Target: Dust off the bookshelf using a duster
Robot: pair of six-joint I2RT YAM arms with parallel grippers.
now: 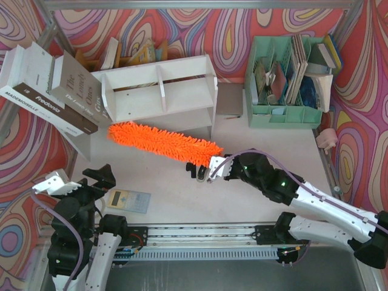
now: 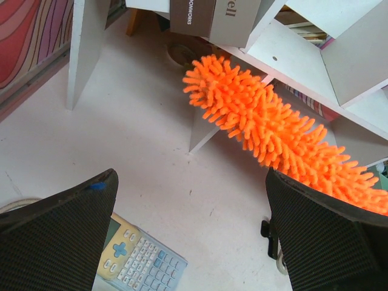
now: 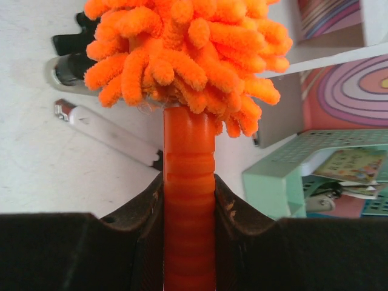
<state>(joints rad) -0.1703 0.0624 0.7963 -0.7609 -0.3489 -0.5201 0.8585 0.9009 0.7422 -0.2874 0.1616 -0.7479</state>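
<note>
Now the right gripper [image 3: 188,203] is clamped tight on the duster [image 1: 160,142] near the bookshelf [image 1: 162,92], and the left gripper [image 1: 79,180] is wide open.

The duster [image 1: 163,143] stretched across the middle of the counter [image 1: 273,148], just before the bookshelf [image 1: 160,91], barring its lower tier. Leaning books [image 1: 60,100] blocked the far left corner, a green organiser [image 1: 282,115] the far right. Bare counter was free between duster and calculator [image 1: 128,200], toward the near edge.

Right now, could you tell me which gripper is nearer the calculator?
Left. The left gripper is just beside the calculator; the right gripper holds the duster farther away.
</note>
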